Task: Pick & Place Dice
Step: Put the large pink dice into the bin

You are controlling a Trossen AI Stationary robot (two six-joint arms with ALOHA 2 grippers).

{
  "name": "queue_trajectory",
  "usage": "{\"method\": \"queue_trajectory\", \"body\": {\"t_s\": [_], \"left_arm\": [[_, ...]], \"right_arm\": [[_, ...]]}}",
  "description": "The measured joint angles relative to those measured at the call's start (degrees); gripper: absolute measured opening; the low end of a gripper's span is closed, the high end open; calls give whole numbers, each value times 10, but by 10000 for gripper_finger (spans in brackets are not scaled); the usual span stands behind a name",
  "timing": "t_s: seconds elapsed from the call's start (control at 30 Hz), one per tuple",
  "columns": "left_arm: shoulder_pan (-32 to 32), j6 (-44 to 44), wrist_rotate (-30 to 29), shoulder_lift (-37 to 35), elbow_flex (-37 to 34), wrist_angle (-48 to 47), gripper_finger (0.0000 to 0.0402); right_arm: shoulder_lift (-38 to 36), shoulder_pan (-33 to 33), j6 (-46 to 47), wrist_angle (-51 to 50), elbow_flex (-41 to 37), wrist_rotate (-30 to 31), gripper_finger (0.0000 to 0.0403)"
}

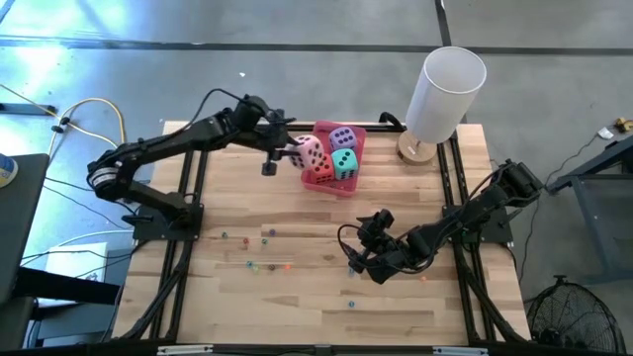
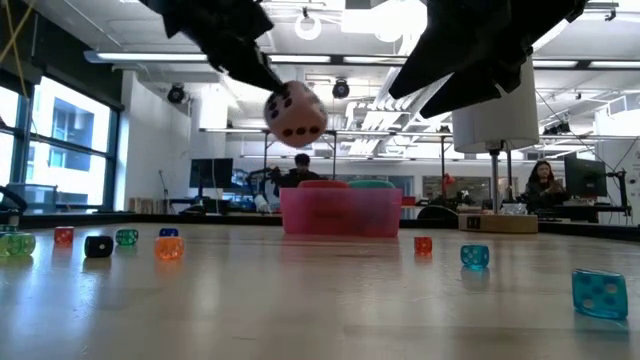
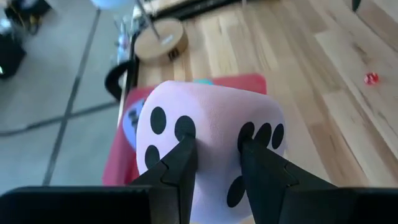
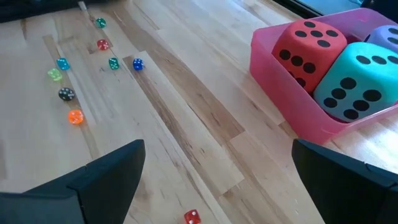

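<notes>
My left gripper (image 1: 287,154) is shut on a soft pink die (image 1: 310,151) with dark pips. In the low view that die (image 2: 295,112) hangs above the table, over the left rim of the pink tray (image 2: 340,225). Inside the tray (image 4: 273,68) lie a red die (image 4: 309,45), a teal die (image 4: 354,84) and a purple die (image 4: 382,34). My right gripper (image 1: 361,252) stands open over the near right of the table, with nothing between its fingers (image 4: 106,171). My left gripper pinches a bulge of the pink die's soft near side (image 3: 217,134) between its two fingers (image 3: 180,165), and the surface dents in around them. The fingers come slanting down from the table's left. The die is lifted clear of table and tray, tilted.
Several tiny coloured dice (image 1: 259,252) lie scattered over the middle and near part of the wooden table (image 1: 247,307). A tall white cylinder (image 1: 445,94) on a round wooden base stands at the far right corner. People sit in the room beyond.
</notes>
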Motion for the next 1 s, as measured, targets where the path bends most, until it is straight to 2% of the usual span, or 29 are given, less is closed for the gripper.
{"method": "queue_trajectory", "body": {"t_s": [0.2,0.3,0.43,0.63,0.83,1.0], "left_arm": [[-23,2,-4,52,1,60,104],[-31,27,-39,80,1,63,104],[-41,83,-114,105,1,65,104],[-71,155,-159,121,1,83,104],[-93,141,-165,121,1,128,104],[-94,149,-165,127,0,125,104]], "right_arm": [[0,0,3,6,0,-3,398],[0,0,4,6,0,-4,398],[0,0,4,6,0,-4,398],[0,0,2,6,0,-3,398],[0,0,5,6,0,-2,398],[0,0,6,7,0,-14,398]]}}
